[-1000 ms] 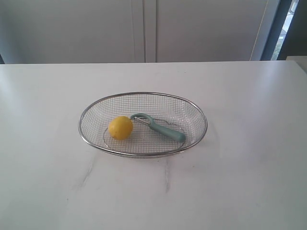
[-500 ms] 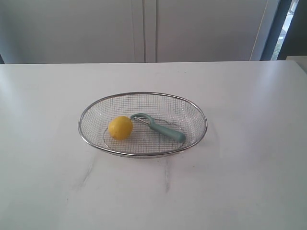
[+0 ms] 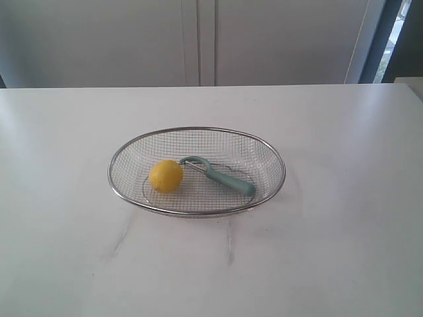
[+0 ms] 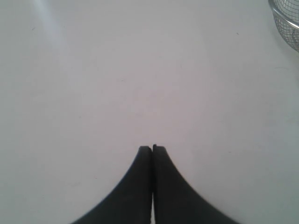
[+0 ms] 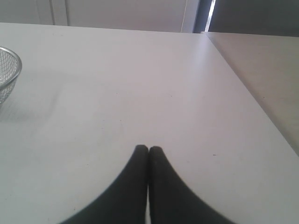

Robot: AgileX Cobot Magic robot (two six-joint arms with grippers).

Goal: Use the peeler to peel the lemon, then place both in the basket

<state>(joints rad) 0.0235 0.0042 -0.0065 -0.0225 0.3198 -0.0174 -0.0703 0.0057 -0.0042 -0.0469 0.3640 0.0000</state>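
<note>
Lying in oval wire-mesh basket [image 3: 198,129]: round lemon [image 3: 166,176], apparently touching slim peeler [image 3: 225,177] | left tool [image 4: 152,148], right tool [image 5: 148,148]: together

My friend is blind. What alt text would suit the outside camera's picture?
A wide, shallow wire-mesh basket sits on a white table, holding a yellow lemon on the left and a teal-handled peeler to its right, curved head toward the lemon. No robot arm shows in this view; pale cabinet doors stand behind.
</note>
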